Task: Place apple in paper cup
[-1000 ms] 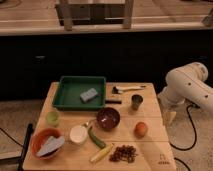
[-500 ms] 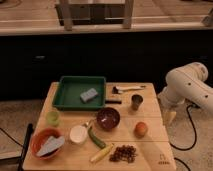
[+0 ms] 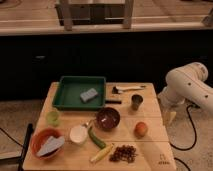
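gripper (image 3: 170, 118): right of the table (image 3: 152, 150), wide, empty.
apple (image 3: 141, 129): may roll if nudged.
paper cup (image 3: 78, 134): probably the white one; may tip.

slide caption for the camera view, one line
Apple on the wooden table near the maroon bowl; gripper hangs off the table's right edge, empty.
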You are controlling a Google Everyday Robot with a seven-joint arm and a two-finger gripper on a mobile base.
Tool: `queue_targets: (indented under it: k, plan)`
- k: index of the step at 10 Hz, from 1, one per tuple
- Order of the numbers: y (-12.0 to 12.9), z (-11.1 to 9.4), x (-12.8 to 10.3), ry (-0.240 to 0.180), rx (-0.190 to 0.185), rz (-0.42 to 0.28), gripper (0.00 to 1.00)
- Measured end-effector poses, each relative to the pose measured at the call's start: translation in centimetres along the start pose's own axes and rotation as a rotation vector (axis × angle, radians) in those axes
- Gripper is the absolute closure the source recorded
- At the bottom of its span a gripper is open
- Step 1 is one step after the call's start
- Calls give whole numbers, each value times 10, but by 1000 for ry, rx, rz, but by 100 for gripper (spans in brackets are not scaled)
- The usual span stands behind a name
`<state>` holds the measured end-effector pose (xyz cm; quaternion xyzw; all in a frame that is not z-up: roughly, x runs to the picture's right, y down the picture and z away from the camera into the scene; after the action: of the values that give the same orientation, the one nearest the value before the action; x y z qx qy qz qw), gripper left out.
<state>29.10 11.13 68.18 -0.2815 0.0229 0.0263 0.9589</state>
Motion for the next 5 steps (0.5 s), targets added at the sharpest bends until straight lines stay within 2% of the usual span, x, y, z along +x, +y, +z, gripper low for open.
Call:
queue_targets:
  k: [2,5]
  plan:
    - [10,16,-21,8,-6,-67,20]
    - [13,21,-24,15,-8,-95,20]
